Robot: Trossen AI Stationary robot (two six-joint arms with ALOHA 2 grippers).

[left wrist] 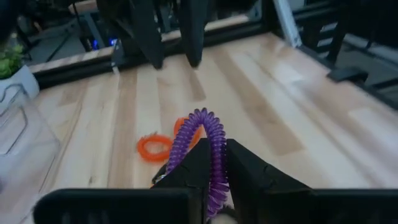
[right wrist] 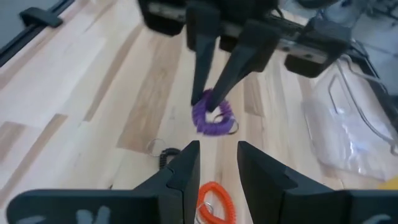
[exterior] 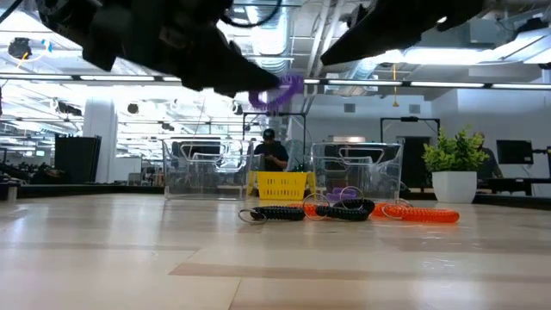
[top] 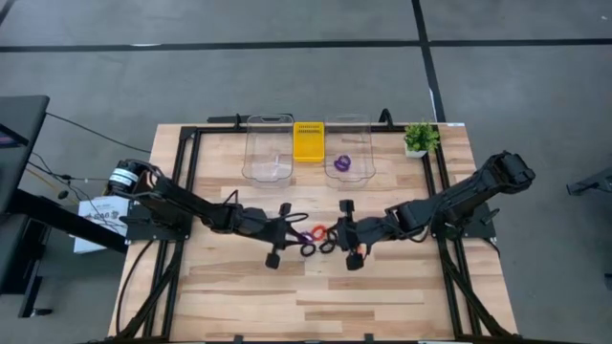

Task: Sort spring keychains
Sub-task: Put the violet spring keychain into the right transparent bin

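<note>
My left gripper (top: 296, 235) is shut on a purple spring keychain (left wrist: 210, 142), held up above the middle of the table; the low view shows it well above the tabletop (exterior: 277, 92). Below lie two orange keychains (top: 318, 232) and two black ones (top: 309, 250) (top: 328, 246), flat on the wood. Another purple keychain (top: 342, 163) lies in the right clear bin (top: 363, 129). My right gripper (right wrist: 216, 149) is open with nothing between its fingers, facing the left one from the table's right side, over an orange keychain (right wrist: 214, 200). My left gripper pinches the purple keychain's coil (left wrist: 217, 171) between its two fingers. The fingers come from the table's left, slanting a little downward. The loop sticks out past the fingertips (right wrist: 219, 84) and hangs from them, lifted clear of the table.
Two clear bins (top: 269, 153) (top: 348, 122) stand at the far edge with a yellow object (top: 308, 141) between them. A small potted plant (top: 419, 139) sits at the far right corner. A black frame (top: 186, 162) runs along the table's sides. The near half is bare wood (top: 316, 296).
</note>
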